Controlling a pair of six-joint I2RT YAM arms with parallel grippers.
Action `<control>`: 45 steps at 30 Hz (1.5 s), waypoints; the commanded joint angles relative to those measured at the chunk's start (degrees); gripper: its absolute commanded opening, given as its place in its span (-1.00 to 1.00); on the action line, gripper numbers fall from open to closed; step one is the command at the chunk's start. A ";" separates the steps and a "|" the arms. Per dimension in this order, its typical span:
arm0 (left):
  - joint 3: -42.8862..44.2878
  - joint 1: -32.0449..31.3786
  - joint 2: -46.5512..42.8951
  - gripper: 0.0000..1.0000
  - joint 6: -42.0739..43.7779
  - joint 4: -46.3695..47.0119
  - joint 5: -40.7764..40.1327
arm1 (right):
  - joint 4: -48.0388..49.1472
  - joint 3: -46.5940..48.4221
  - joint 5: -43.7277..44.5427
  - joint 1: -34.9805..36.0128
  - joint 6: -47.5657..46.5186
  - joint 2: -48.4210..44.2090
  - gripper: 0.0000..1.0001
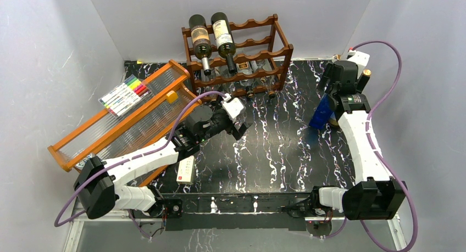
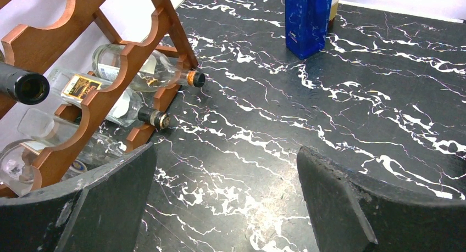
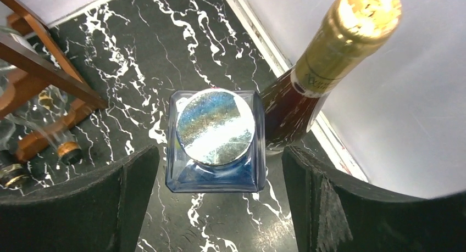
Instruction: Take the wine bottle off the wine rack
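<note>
The dark reddish-brown wine rack (image 1: 258,49) stands at the back of the table. Two dark wine bottles (image 1: 200,40) (image 1: 224,37) lie in its top tier, necks toward me. Clear bottles (image 1: 247,71) lie in the lower tiers. My left gripper (image 1: 242,127) is open and empty, well above the table just in front of the rack's left end. In the left wrist view (image 2: 228,197) the rack (image 2: 99,93), a dark bottle mouth (image 2: 25,86) and four clear bottles (image 2: 143,71) sit at the left. My right gripper (image 1: 328,101) is open at the right.
A blue square bottle (image 3: 215,126) with a silver cap stands upright between my right fingers (image 3: 329,202), untouched. A gold-foil bottle (image 3: 329,60) stands behind it by the wall. An orange-framed ribbed tray (image 1: 115,126) with markers (image 1: 125,94) lies at the left. A white remote (image 1: 186,169) lies near the front.
</note>
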 commanded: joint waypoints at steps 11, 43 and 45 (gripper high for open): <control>0.30 4.57 -5.60 0.96 -0.18 2.67 -1.49 | -4.00 14.84 -18.54 -0.08 -4.07 -8.94 0.94; -8.74 17.26 -15.27 0.96 -0.82 15.88 -14.79 | 15.45 31.75 -40.92 28.02 16.37 32.37 0.91; -8.45 17.28 -15.00 0.96 -1.37 15.50 -14.12 | 15.45 32.59 -42.26 27.98 17.28 34.25 0.89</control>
